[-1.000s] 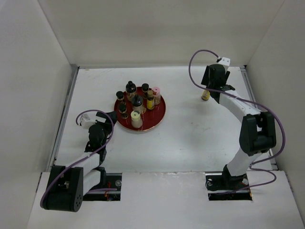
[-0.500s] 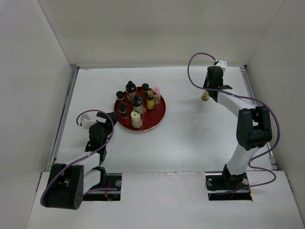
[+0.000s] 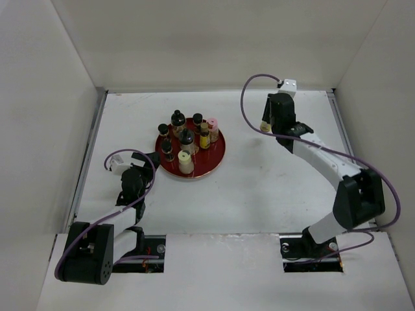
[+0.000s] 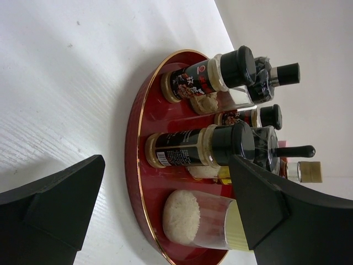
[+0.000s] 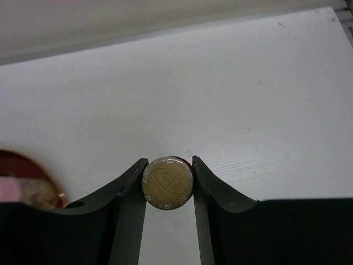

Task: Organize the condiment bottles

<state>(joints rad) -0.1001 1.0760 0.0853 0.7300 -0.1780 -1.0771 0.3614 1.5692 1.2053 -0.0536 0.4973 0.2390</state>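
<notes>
The right gripper (image 3: 266, 125) clamps a gold-capped bottle (image 3: 264, 127) between its two fingers toward the far edge of the counter (image 3: 259, 188), right of the middle. Seen from the right wrist, the round gold cap of the gold-capped bottle (image 5: 167, 185) fills the gap in the right gripper (image 5: 169, 164), with both fingers pressed to its sides. The bottle hangs above the counter.

The other bottles stand together on the red tray (image 3: 209, 162), which lies left of the middle, well apart from the held bottle. Among them are a cream-capped jar (image 3: 185, 161) at the tray's near rim, a pink-capped jar (image 3: 213, 124) on its far right side, and several black-capped bottles (image 3: 177, 119).

The left gripper (image 3: 152, 157) sits with fingers spread and nothing between them, just beside the tray's near-left rim, toward the left edge. The left wrist view looks between the spread fingers of the left gripper (image 4: 166, 160) at the red tray (image 4: 132, 149), the black-capped bottles (image 4: 204, 144) and the cream-capped jar (image 4: 204, 221).
</notes>
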